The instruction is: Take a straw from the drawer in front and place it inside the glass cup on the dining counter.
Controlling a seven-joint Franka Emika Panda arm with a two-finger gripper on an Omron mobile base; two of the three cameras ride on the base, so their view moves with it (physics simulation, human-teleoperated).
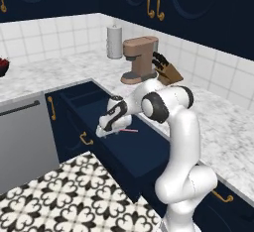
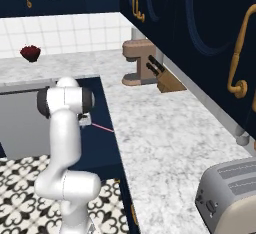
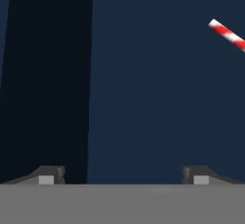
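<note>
From the left base view I see my hand (image 1: 105, 133) low in the open drawer (image 1: 141, 151), the straw (image 1: 130, 131) lying flat beside it, pointing toward the marble bench (image 1: 218, 127). The right base view shows the straw (image 2: 102, 127) angling toward the bench edge. In the hand view the fingers (image 3: 48, 175) stand wide apart, holding nothing, the red-and-white straw (image 3: 227, 35) slanting upper right on the drawer floor.

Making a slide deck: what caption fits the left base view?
Open end effector lowered into the open drawer, beside the straw, not yet gripping it.
</note>
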